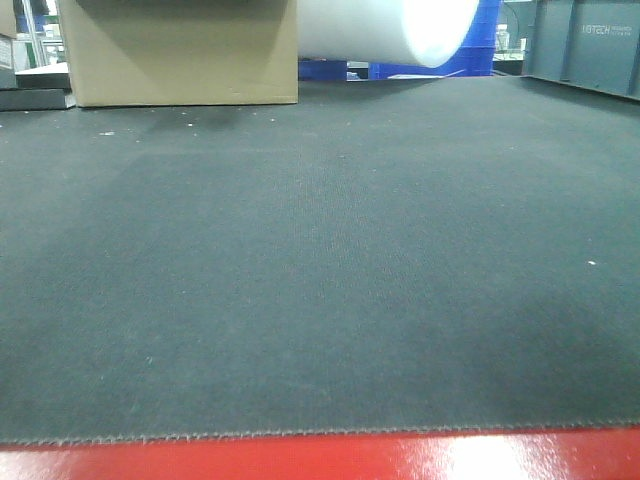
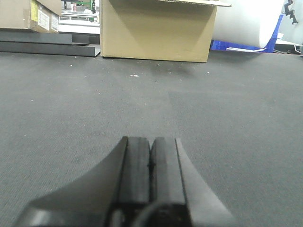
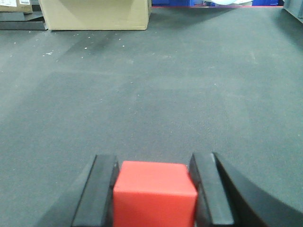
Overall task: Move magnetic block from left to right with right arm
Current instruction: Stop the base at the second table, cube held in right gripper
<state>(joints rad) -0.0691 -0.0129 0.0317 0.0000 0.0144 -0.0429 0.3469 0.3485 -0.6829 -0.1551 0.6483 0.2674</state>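
The magnetic block (image 3: 155, 189), a small plain red cube, sits between the two black fingers of my right gripper (image 3: 154, 159) in the right wrist view. Both pads press against its sides, high above the dark grey felt mat (image 3: 156, 94). In the left wrist view my left gripper (image 2: 151, 140) is shut, its black pads pressed together with nothing between them, well above the mat. The front view shows neither the grippers nor the block.
A large tan cardboard box (image 1: 178, 50) stands at the mat's far left edge. A white roll (image 1: 390, 25) lies beside it over blue crates, with a grey crate (image 1: 585, 45) at the far right. A red table edge (image 1: 320, 458) borders the mat's near side.
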